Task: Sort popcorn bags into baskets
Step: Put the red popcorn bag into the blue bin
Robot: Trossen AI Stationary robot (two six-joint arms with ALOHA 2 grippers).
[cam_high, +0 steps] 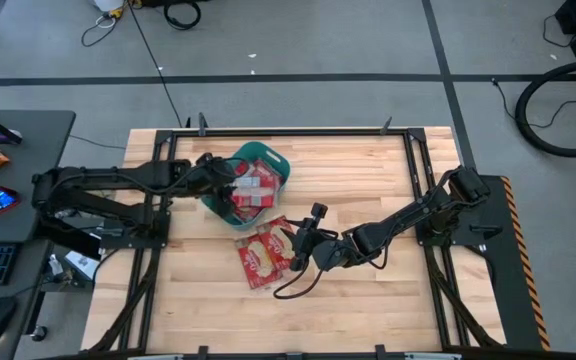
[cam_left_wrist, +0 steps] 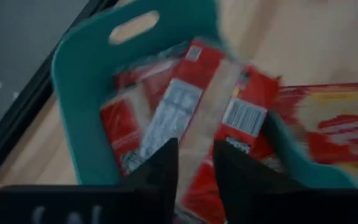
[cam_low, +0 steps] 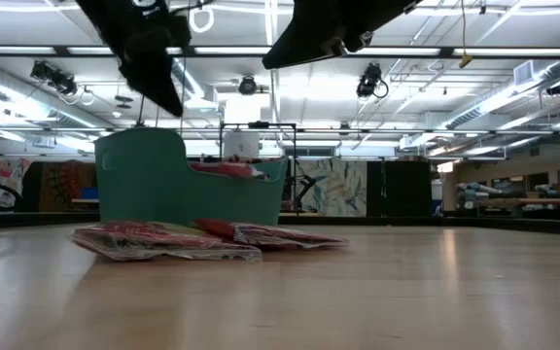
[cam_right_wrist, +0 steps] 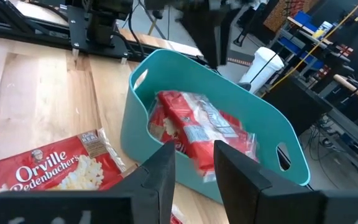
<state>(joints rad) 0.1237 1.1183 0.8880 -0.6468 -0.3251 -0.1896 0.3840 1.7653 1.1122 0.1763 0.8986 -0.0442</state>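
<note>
Your left gripper point(cam_left_wrist: 194, 165), jaws slightly parted and holding nothing, is hovering over the teal basket point(cam_high: 277, 160) as if just after dropping a bag; your right gripper point(cam_high: 301, 245), likewise narrowly parted, is waiting above the popcorn bags point(cam_high: 266, 252) near the table's middle.

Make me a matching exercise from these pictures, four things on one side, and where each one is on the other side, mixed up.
Things:
1. teal basket
2. popcorn bags on the table
3. left gripper
4. right gripper

Places:
A. above the loose bags
B. over the basket's edge
C. flat on the wood beside the basket
D. toward the table's far edge, holding bags

Pairs: 1-D, 2-C, 3-B, 4-A
</note>
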